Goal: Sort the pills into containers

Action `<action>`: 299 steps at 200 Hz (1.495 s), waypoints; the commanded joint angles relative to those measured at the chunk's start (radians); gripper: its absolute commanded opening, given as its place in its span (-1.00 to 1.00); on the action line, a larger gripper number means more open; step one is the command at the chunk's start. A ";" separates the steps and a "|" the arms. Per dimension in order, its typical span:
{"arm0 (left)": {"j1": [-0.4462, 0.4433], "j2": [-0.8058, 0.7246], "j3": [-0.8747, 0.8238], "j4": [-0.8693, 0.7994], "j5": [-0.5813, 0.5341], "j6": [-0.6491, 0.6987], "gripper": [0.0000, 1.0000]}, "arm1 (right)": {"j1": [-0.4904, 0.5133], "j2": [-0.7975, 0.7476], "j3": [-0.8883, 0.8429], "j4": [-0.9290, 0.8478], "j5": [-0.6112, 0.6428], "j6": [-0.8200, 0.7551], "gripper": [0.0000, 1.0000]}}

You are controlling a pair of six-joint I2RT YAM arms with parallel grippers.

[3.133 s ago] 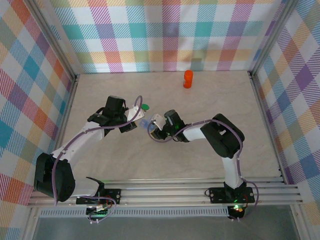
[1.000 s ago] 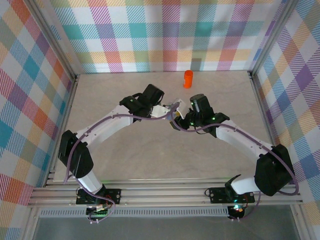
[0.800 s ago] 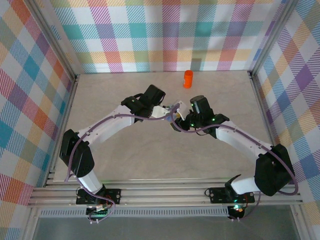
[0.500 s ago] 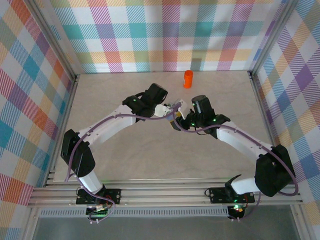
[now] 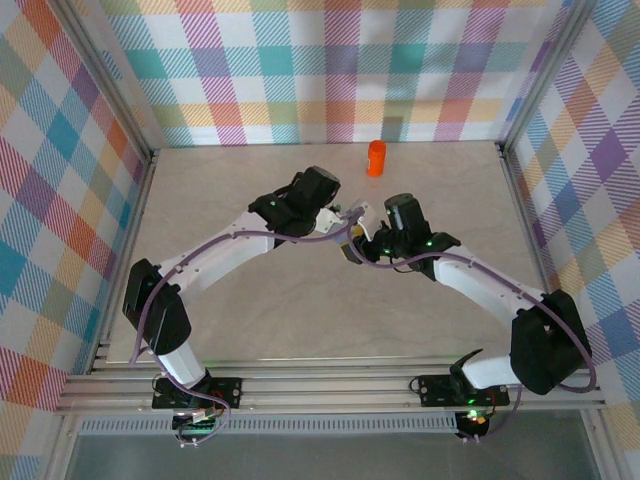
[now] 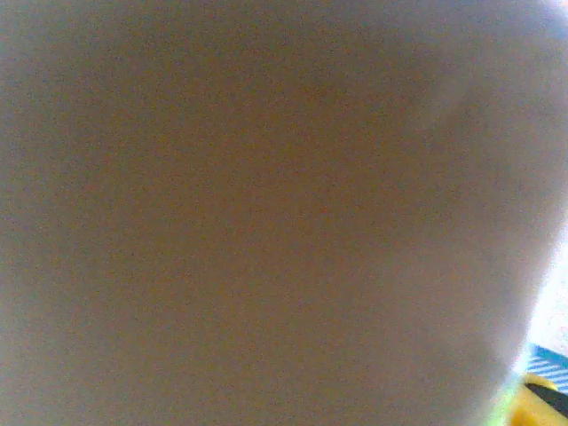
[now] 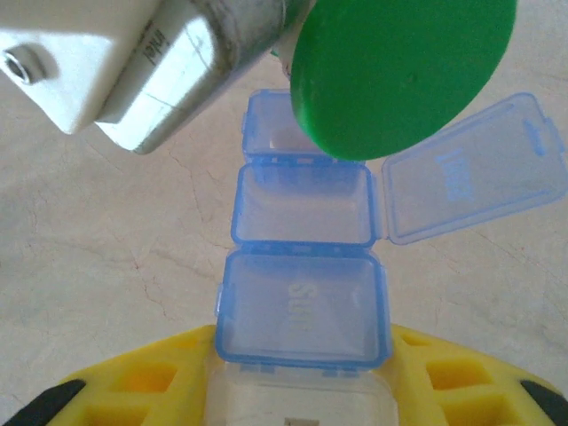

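Blocking blue box (image 7: pixel 302 266): green-capped bottle (image 7: pixel 404 71), clamped in left pincer (image 5: pixel 347 215); right pincer (image 7: pixel 302 364) grips box; orange bottle (image 5: pixel 376 158) behind.

A pale beige table (image 5: pixel 250 310) with faint marble veining was seen, enclosed at nine, twelve and three o'clock by checked panels (image 5: pixel 330 70). An all-orange pill bottle (image 5: pixel 376 158) was found standing upright directly on it, at about twelve o'clock, close to the far edge and slightly right of centre.
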 commanded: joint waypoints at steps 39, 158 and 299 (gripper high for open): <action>-0.099 0.013 -0.022 -0.016 -0.001 0.068 -1.00 | -0.013 -0.023 -0.011 0.190 -0.011 0.076 -1.00; -0.066 -0.039 -0.030 -0.172 0.154 -0.232 -1.00 | -0.018 0.000 -0.017 0.178 0.034 0.050 -1.00; 0.250 -0.268 -0.383 0.069 0.679 -0.737 -1.00 | -0.019 0.055 -0.167 0.186 0.070 -0.189 -1.00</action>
